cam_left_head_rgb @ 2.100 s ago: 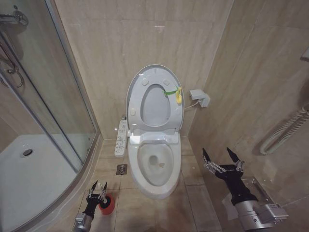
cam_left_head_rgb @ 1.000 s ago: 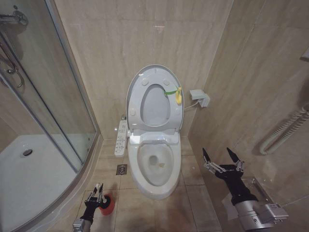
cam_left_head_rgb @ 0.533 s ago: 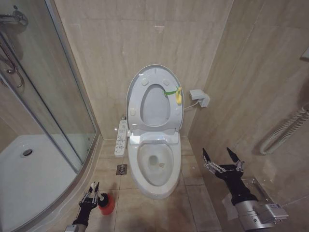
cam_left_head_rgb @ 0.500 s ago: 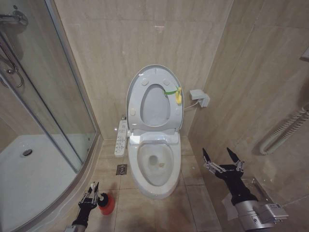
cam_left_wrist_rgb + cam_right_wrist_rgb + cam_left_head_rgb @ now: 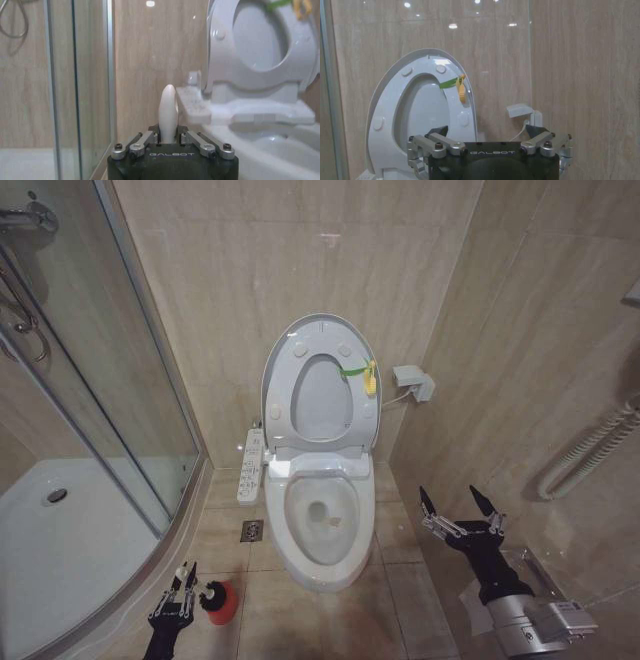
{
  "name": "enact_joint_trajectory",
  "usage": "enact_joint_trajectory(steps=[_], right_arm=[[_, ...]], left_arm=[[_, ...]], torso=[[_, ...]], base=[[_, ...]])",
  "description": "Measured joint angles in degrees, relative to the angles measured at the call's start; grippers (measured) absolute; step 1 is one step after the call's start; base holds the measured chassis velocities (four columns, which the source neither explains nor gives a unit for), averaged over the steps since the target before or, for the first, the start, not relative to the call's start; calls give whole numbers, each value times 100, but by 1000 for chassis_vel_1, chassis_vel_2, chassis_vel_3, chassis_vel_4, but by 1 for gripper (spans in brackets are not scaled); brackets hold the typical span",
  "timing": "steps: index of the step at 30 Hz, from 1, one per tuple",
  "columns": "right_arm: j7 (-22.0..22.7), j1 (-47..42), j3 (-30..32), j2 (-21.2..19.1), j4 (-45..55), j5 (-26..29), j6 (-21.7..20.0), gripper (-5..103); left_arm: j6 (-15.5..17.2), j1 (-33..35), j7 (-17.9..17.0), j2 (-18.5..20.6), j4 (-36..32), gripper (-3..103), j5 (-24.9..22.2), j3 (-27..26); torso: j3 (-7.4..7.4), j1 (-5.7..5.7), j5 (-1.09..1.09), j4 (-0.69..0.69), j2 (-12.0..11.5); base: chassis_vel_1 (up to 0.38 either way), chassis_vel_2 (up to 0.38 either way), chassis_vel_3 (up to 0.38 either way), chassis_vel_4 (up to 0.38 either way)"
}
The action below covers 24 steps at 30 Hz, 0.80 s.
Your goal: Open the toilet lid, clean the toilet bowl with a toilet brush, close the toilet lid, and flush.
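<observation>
— What had changed since a couple of seconds before?

— The big things had not. The toilet bowl [image 5: 322, 525] stood against the back wall, and the toilet lid [image 5: 322, 385] leaned upright against that wall, seat raised with it, the yellow-green tag [image 5: 366, 374] on its right edge. The button panel [image 5: 251, 465] stuck out on the bowl's left side. Only the left arm had moved: the left gripper [image 5: 178, 596] had been over the red holder cup [image 5: 219, 602], and now it sat higher and just to the left of the cup.

— Did it hold anything?

— Yes. In the left wrist view its fingers [image 5: 139, 144] were closed on the white handle of the toilet brush [image 5: 168, 112], which stood up between them. The dark bristle head [image 5: 212, 588] lay at the cup's mouth.

— And the other arm?

— The right gripper [image 5: 460, 514] hung spread wide and empty, near the right wall, well apart from the bowl.

— Room to move?

— Tight on the left: the curved glass shower screen [image 5: 120, 380] and its sill ran close beside the cup. Bare floor tiles [image 5: 330, 615] lay in front of the bowl.
</observation>
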Motion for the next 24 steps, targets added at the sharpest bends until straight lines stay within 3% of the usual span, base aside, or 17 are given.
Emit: enact_joint_trajectory(steps=[7, 14, 22, 24], right_arm=[[1, 0, 0, 0, 0, 0, 0, 100], [0, 0, 0, 0, 0, 0, 0, 100], [0, 0, 0, 0, 0, 0, 0, 100], [0, 0, 0, 0, 0, 0, 0, 100]], left_arm=[[-2, 453, 10, -75, -861, 20, -39, -1], [230, 707, -105, -150, -1683, 20, -50, 68], [784, 900, -155, -75, -2795, 20, -145, 246], [1103, 875, -151, 39, -3216, 20, -268, 263]], torso=[[0, 0, -1, 0, 0], [0, 0, 0, -1, -1], [0, 0, -1, -1, -1], [0, 0, 0, 0, -1]], base=[[0, 0, 0, 0], [0, 0, 0, 0], [0, 0, 0, 0], [0, 0, 0, 0]])
